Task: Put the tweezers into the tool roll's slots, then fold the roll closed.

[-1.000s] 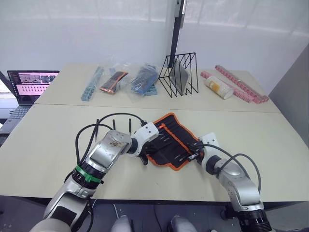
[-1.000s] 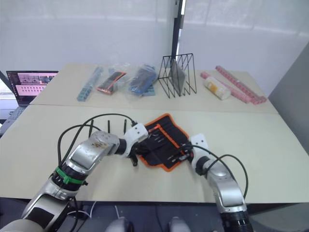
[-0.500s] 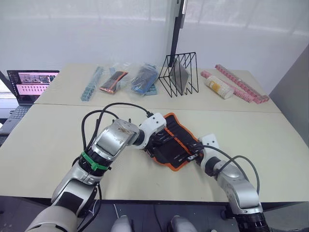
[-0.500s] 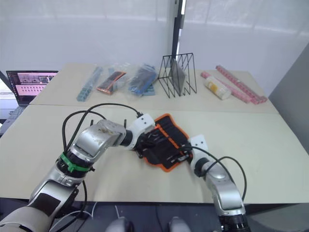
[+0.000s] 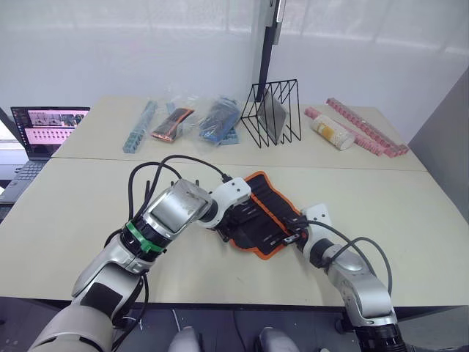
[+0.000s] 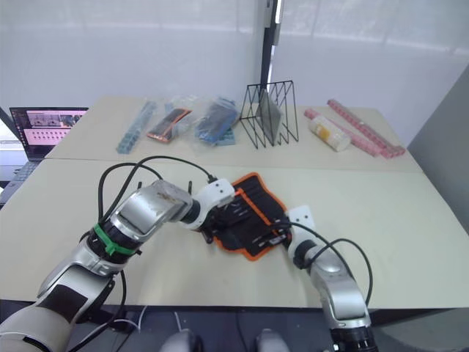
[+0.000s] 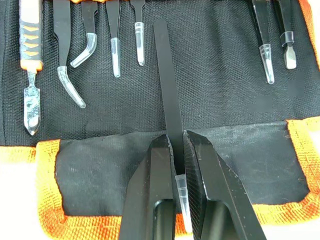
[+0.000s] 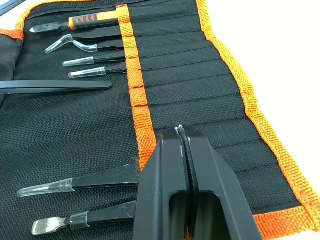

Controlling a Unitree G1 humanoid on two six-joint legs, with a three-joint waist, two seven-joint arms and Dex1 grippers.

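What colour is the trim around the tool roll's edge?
Bright orange, on the black tool roll; clearest in the right wrist view.

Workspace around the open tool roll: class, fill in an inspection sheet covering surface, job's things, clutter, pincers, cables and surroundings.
Surface: beige table.
Job's things: black fabric tool roll with orange binding lies open; several black tweezers with clear tip caps already sit in its slots.
Clutter: black wire rack, bagged items, pink strips, white bottle.
Pincers: left pincer shut on one slim black tweezer; right pincer shut, pressing the roll.
Cables: black loops over the left arm.
Surroundings: laptop, white wall.
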